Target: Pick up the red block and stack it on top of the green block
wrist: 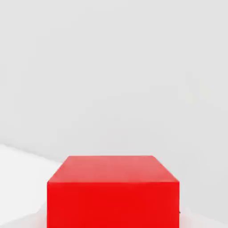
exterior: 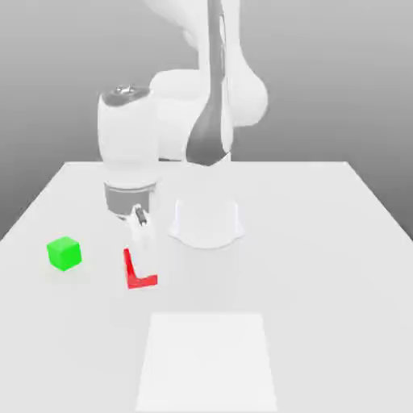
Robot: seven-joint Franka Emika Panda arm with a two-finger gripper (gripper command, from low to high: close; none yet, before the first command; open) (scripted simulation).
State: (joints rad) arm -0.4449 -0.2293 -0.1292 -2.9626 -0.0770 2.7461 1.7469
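Spanning the scene, a plain white table (exterior: 339,210) under grey backdrop.

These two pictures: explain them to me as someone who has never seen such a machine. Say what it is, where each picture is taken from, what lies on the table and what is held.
This is a simulated white robot arm standing at a white table. The exterior view looks at the whole scene from off the arm. The hand view comes from a camera on the arm's hand, looking at what it grips. The tool at the arm's end is shut on the red block, a small cube that looms large in the hand view. The green block, a cube of the same size, sits on the table toward the exterior view's left, apart from the red one.
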